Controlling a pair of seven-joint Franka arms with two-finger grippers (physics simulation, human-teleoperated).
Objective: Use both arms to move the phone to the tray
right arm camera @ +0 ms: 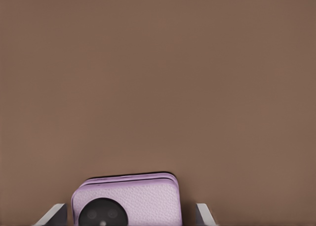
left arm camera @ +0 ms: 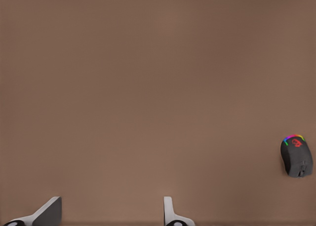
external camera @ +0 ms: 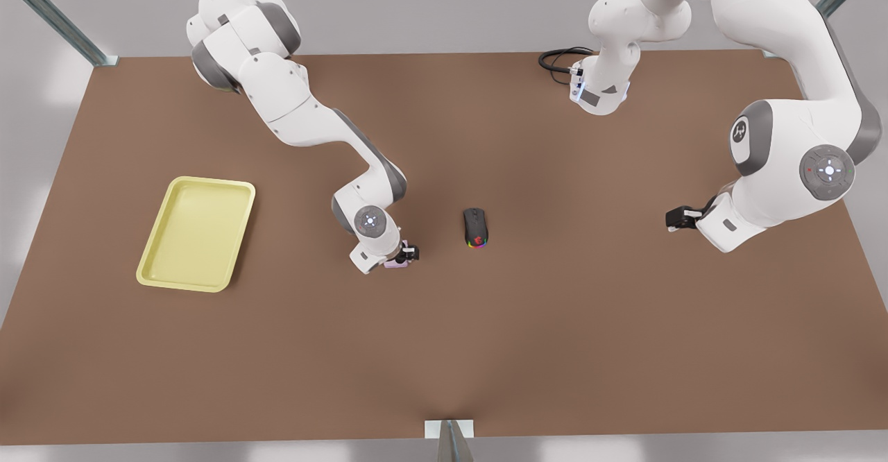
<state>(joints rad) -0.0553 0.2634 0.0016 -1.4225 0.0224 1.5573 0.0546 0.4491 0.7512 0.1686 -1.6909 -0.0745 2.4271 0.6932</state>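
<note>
Now the right gripper [external camera: 409, 253] has jaws either side of the phone [right arm camera: 127, 200], not yet clamped, tray [external camera: 196, 232] nearby; left gripper [external camera: 674, 220] waits, jaws apart.

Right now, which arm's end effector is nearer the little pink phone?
The right end effector: its fingers flank the phone. The left end effector waits far off, beyond the mouse.

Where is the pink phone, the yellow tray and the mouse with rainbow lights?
phone [right arm camera: 129, 202]: right wrist view, on its pale lilac face beside the lenses.
tray [external camera: 198, 233]: front view, on its bare floor.
computer mouse [external camera: 475, 226]: front view, on its black back.
</note>
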